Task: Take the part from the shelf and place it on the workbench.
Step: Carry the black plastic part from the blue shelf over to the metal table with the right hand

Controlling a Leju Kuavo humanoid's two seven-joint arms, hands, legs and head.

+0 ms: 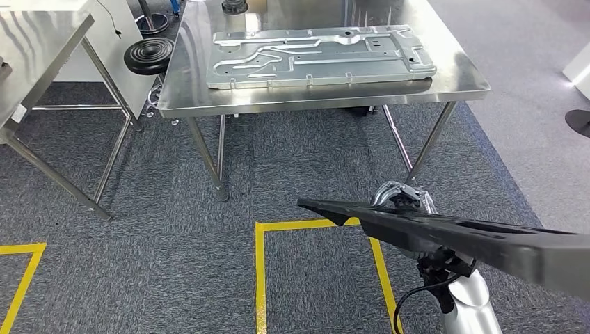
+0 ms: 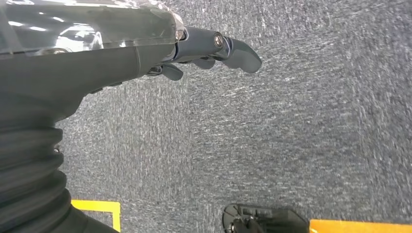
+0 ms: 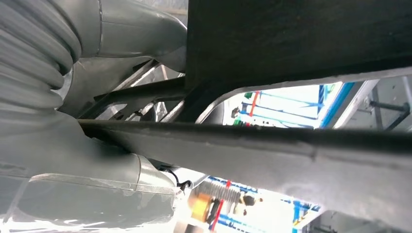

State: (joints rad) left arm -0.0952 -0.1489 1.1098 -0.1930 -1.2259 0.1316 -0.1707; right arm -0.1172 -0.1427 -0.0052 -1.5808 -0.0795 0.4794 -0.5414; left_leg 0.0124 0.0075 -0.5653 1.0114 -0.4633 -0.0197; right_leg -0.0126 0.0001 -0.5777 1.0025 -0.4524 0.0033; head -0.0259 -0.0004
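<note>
A long flat black part (image 1: 480,243) reaches across the lower right of the head view, tilted and held above the carpet. My right hand (image 1: 403,200) grips it from beneath near its left end. In the right wrist view the black part (image 3: 291,43) lies right against my right hand (image 3: 97,145), hiding the fingers. The steel workbench (image 1: 463,78) stands ahead, with a large stamped silver metal plate (image 1: 320,56) lying on it. My left hand (image 2: 214,48) hangs over the grey carpet, its fingers loosely extended and holding nothing.
A second steel table (image 1: 42,42) stands at the left, with a black round stool (image 1: 148,54) between the two tables. Yellow floor tape (image 1: 259,278) marks a box on the carpet in front of the workbench. A dark round base (image 1: 579,120) sits at the far right.
</note>
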